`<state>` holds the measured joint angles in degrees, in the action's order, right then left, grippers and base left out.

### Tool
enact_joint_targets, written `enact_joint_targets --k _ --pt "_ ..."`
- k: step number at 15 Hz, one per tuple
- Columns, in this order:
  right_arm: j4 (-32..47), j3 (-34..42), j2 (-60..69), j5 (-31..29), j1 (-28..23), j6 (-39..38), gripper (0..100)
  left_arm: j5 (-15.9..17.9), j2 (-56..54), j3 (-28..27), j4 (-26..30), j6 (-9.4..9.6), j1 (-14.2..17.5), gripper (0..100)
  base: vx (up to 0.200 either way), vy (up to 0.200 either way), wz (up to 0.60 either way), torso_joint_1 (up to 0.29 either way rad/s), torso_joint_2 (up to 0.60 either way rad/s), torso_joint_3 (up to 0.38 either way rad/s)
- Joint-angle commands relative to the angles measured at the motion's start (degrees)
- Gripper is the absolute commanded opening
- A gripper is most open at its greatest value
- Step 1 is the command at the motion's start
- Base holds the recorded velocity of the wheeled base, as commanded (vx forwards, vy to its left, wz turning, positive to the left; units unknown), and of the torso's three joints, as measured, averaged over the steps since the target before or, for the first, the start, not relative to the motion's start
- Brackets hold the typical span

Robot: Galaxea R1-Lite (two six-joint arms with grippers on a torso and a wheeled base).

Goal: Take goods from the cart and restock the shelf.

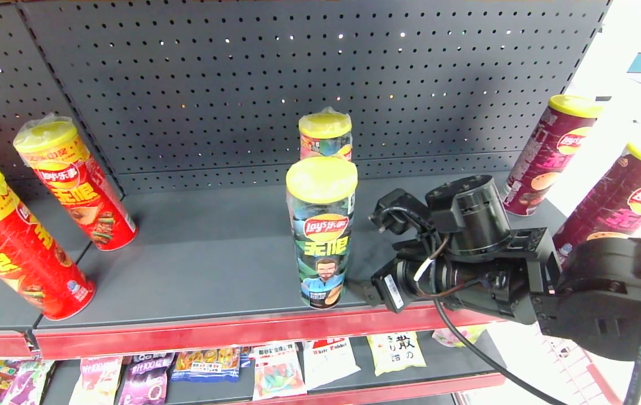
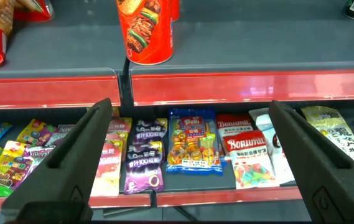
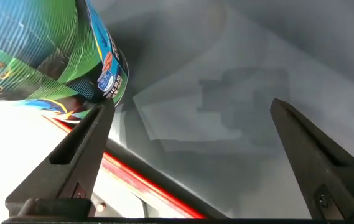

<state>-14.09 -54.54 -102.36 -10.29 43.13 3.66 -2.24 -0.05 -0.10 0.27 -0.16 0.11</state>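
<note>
Head view is showing the tall yellow-lidded green-and-blue cardboard chip can (image 1: pixel 323 236) standing upright at the front lip of the grey metal shelf (image 1: pixel 196 270), my released right gripper (image 3: pixel 192 106) sitting just beside its base, so any sideways brush is risking tipping it off.

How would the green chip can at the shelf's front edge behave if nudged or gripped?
The green can is tall on a narrow base near the shelf's red lip, so a high nudge would probably tip it; lying down, it could roll. Its glossy wrapper looks slippery. It seems light and stiff, so the right tool may need little squeeze.
</note>
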Motion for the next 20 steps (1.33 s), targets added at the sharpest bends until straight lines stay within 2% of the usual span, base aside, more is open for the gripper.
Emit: enact_joint_targets --k 1,15,18,20 --pt "-0.1 -0.5 -0.4 0.0 0.1 0.0 100 0.0 0.0 0.0 0.0 -0.02 0.1 100 0.0 0.0 0.0 0.0 0.0 0.0" --pt "0.0 0.1 0.5 0.0 -0.1 0.0 100 0.0 0.0 0.0 0.0 -0.02 0.1 100 0.0 0.0 0.0 0.0 0.0 0.0" --pt "0.1 4.8 8.1 0.0 -2.3 0.2 100 0.0 0.0 0.0 0.0 -0.02 0.0 100 0.0 0.0 0.0 0.0 0.0 0.0" --pt "0.1 10.9 17.8 0.0 -4.2 0.1 100 0.0 0.0 0.0 0.0 -0.02 0.1 100 0.0 0.0 0.0 0.0 0.0 0.0"
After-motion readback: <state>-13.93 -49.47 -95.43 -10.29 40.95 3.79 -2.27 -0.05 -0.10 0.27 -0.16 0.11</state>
